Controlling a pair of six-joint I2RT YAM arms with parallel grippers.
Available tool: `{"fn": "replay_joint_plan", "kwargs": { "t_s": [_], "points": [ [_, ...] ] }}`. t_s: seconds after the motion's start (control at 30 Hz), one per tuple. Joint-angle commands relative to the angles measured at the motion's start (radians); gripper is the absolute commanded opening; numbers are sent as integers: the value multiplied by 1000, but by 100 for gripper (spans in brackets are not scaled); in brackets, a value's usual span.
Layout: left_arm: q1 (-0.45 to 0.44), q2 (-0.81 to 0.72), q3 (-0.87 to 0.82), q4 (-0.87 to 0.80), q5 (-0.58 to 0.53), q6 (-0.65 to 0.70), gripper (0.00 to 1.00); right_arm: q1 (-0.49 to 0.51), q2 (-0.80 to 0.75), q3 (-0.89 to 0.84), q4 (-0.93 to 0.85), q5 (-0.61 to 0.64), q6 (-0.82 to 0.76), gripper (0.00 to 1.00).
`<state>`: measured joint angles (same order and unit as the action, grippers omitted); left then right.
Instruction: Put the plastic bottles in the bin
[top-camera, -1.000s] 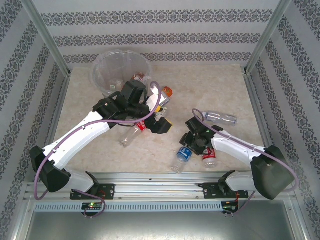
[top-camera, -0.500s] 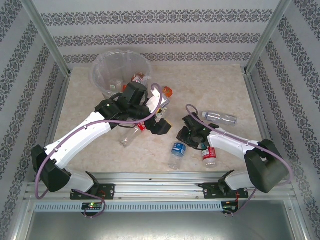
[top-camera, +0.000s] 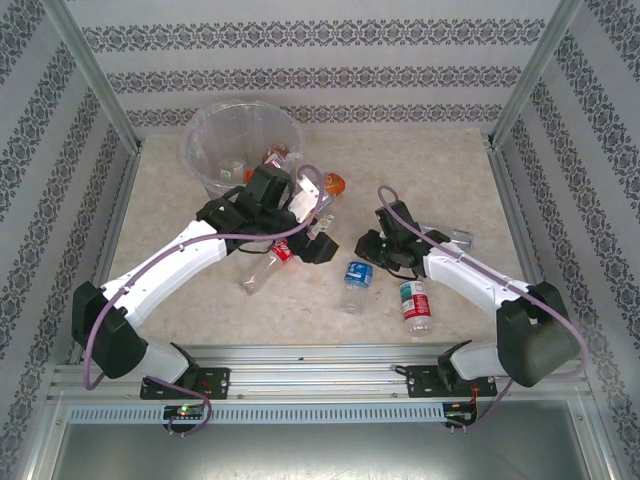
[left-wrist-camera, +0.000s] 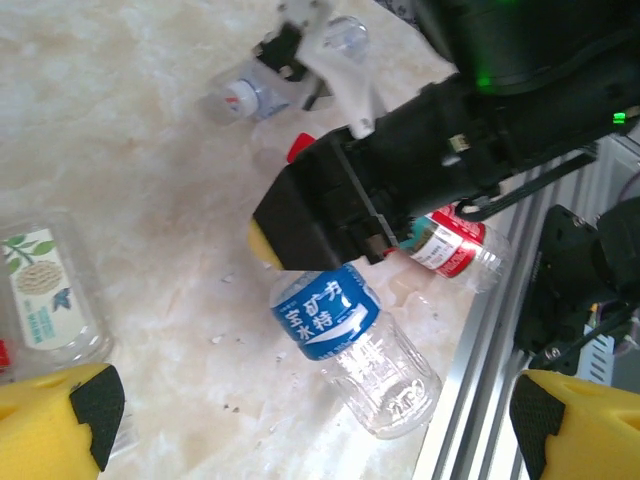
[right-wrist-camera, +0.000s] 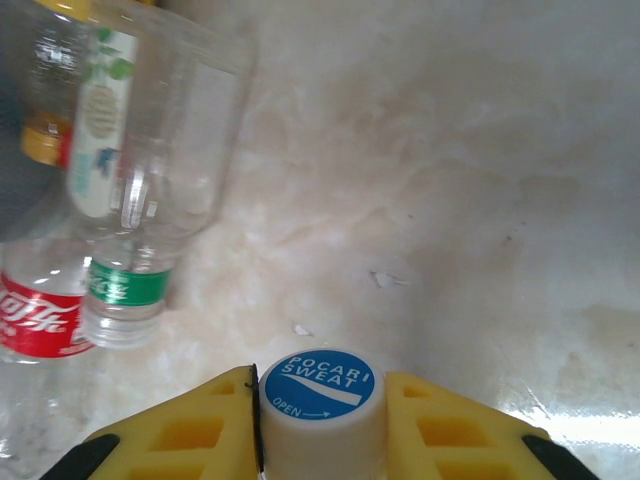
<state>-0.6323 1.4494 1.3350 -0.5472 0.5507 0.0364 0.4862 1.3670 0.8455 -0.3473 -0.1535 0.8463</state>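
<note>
As the right claw (right-wrist-camera: 320, 430) grips its cap (right-wrist-camera: 320, 385), the bottle (top-camera: 354, 284) points base nearward.

A robot test booth in a lab: patterned walls (top-camera: 300, 60) box in a marble-look counter (top-camera: 440, 170) with metal rails (top-camera: 320, 360).

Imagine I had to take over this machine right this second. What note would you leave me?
Left gripper: open and empty, hovering over loose bottles near the bin.
Right gripper: shut on the cap of the blue-label bottle.
Done: a few bottles lie inside the bin.
Left to do: take the held bottle to the bin. Then collect the red-label bottle by the right arm, the clear bottle behind that arm, the orange bottle beside the bin, and the pair under the left arm.
</note>
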Motion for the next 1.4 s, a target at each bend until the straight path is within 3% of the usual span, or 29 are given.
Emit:
{"fn": "replay_joint_plan", "kwargs": {
  "t_s": [0.0, 0.3, 0.5, 0.73, 0.9, 1.27, 1.37],
  "points": [
    [5, -26, -2, 62, 54, -29, 100, -1, -41, 35, -18, -25, -52, 27],
    [5, -28, 11, 90, 53, -103, 100, -15, -180, 13, 93, -19, -109, 26],
    [-5, 18, 28, 176, 6, -273, 100, -51, -283, 54, 74, -48, -184, 26],
    [-62, -10, -71, 364, -41, -443, 100, -99, -340, 109, 88, -128, -225, 27],
    [-110, -5, -135, 509, -38, -500, 100, -122, -342, 145, 127, -193, -212, 27],
    [-167, 74, -125, 597, -19, -529, 100, -145, -358, 155, 200, -303, -154, 27],
    [-169, 80, -124, 600, -36, -529, 94, -148, -366, 145, 221, -318, -135, 27]
  ]
}}
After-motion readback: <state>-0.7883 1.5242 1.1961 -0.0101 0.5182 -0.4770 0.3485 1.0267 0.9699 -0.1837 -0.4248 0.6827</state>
